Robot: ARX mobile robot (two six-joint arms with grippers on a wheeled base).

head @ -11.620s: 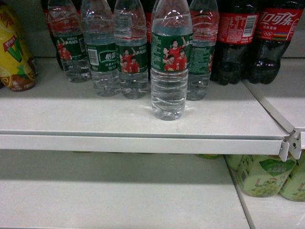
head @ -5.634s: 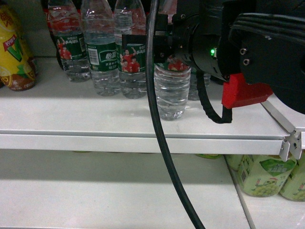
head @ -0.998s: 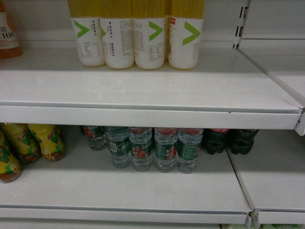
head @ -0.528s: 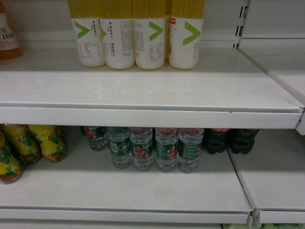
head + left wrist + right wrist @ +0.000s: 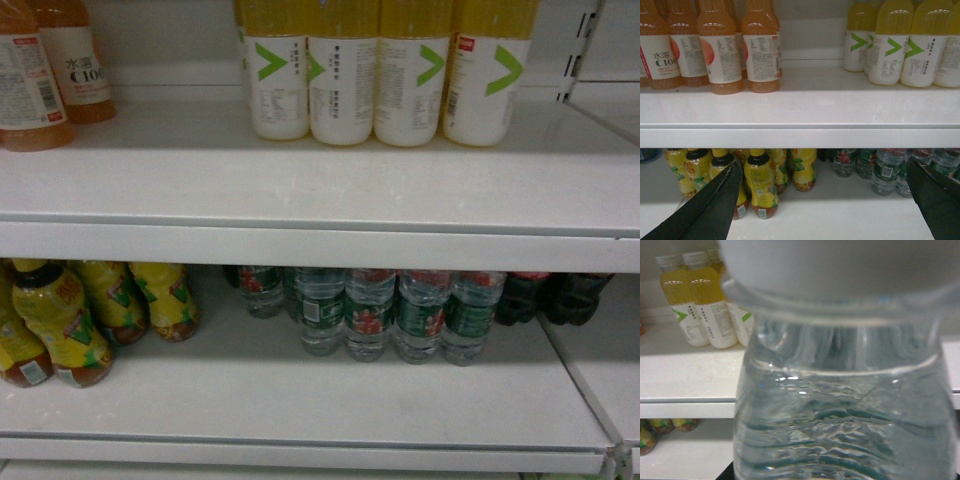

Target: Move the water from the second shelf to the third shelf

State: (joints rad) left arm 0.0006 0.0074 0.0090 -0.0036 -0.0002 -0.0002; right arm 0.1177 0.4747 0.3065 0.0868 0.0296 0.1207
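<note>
Right wrist view: water bottle (image 5: 840, 390) fills the picture, upright, close before the lens; the pincer itself is unseen.
Left gripper (image 5: 822, 200): fingers spread wide, empty.
Background: yellow bottles (image 5: 700, 300) on upper shelf (image 5: 685, 375).

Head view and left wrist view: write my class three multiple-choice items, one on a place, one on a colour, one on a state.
1. Where do the water bottles stand?
A) on the top shelf
B) on the lower shelf, between the yellow tea bottles and the cola bottles
C) beside the orange drinks

2. What colour is the chevron on the juice bottles' white labels?
A) red
B) green
C) blue

3. The left gripper is:
A) open and empty
B) shut on a bottle
C) shut on nothing

Answers:
1 B, they sit mid-row on that shelf.
2 B, each label bears a green mark.
3 A, its fingers stand wide apart with nothing between them.
</note>
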